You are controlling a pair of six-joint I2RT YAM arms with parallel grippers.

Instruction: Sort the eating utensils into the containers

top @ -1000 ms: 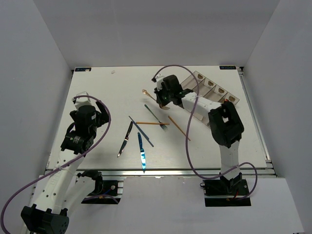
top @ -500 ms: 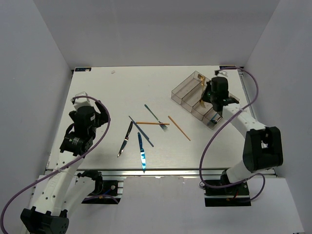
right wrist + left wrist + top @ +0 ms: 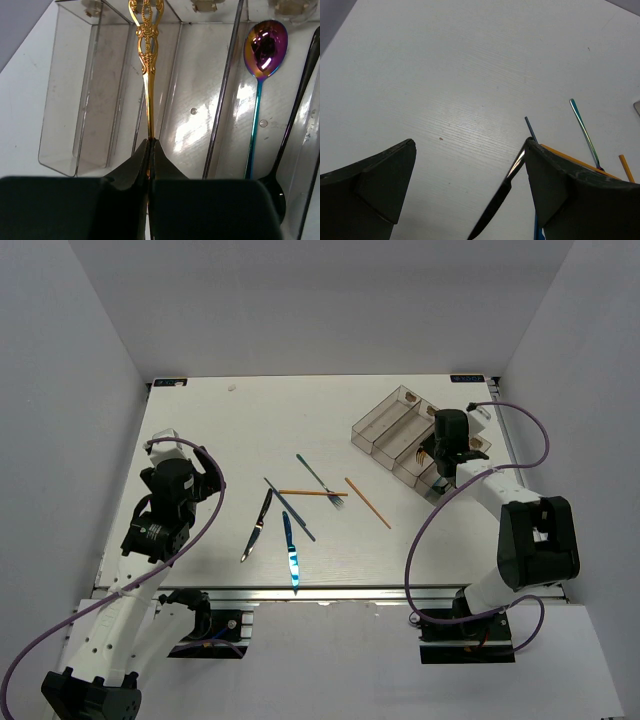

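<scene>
My right gripper (image 3: 151, 142) is shut on the thin stem of a gold utensil with an ornate handle (image 3: 147, 60), held over the clear smoky tray (image 3: 70, 90), above the wall between its left compartments. An iridescent purple spoon (image 3: 265, 47) and a black spoon (image 3: 295, 110) lie in the same compartment to the right. In the top view the right gripper (image 3: 437, 453) is at the tray (image 3: 385, 425). My left gripper (image 3: 470, 150) is open and empty above the table, with a black knife (image 3: 497, 207) by its right finger.
Loose on the table's middle are the black knife (image 3: 257, 525), a blue knife (image 3: 290, 552), a dark blue chopstick (image 3: 290, 509), a teal fork (image 3: 320, 480) and two orange chopsticks (image 3: 312, 493) (image 3: 368, 503). The tray stands at the back right.
My right arm has swung from the table's middle to the tray with the gold utensil in it, then settled a little nearer over the compartments. The left arm has hardly moved.
</scene>
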